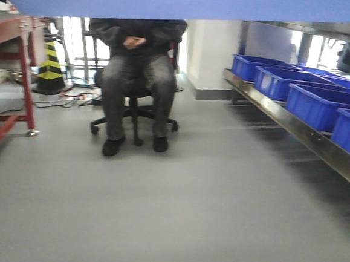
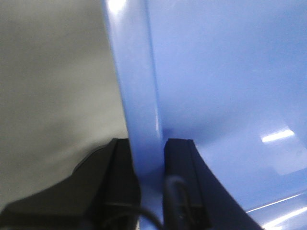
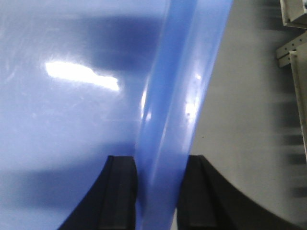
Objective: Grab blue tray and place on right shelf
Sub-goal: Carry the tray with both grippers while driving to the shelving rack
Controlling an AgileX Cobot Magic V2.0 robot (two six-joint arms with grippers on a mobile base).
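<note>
Left gripper (image 2: 149, 143) and right gripper (image 3: 159, 163) clench opposite rims of a shallow periwinkle-blue plastic tray (image 1: 185, 1), the shiny stainless-steel rack shelf (image 1: 296, 131) lying off its right end

Head of seated person (image 1: 134, 73) hidden behind blue tray (image 1: 185, 3), right shelf (image 1: 296, 131) blurred

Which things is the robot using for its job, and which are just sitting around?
For the job: blue tray, left gripper, right gripper, right shelf.
Just lying about: dark blue bins, seated person, red table, striped cone.
</note>
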